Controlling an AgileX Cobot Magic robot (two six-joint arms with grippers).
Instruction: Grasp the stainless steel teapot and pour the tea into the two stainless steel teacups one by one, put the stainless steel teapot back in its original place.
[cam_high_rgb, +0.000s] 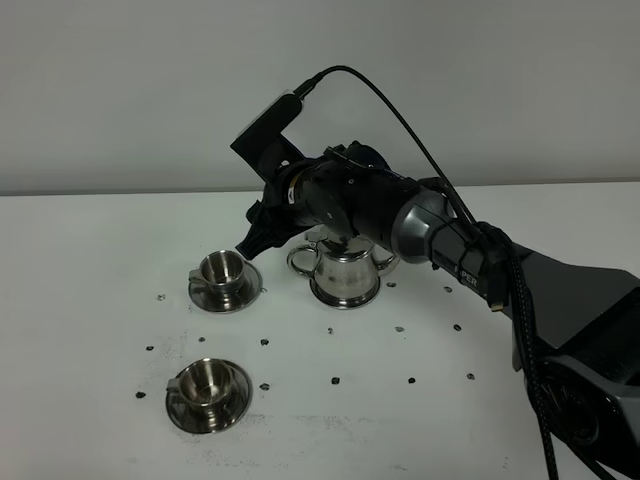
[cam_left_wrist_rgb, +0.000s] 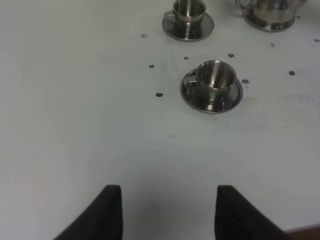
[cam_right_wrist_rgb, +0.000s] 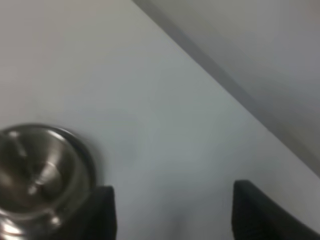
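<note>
Only the high view showed the whole stainless steel teapot (cam_high_rgb: 345, 277), beside the far teacup (cam_high_rgb: 222, 270), where the right gripper (cam_right_wrist_rgb: 175, 206) gaped empty. The left gripper (cam_left_wrist_rgb: 167, 210), open and empty, faced the near teacup (cam_left_wrist_rgb: 216, 76). One pot, two cups.

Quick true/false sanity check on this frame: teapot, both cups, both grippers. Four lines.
1. The stainless steel teapot stands upright. True.
2. The right gripper is clamped on the teapot's handle. False: its jaws stand open with nothing between them.
3. The far teacup and the near teacup each sit upright on a saucer. True.
4. The left gripper holds a teacup. False: it is open and empty over the bare table, apart from both cups.
</note>
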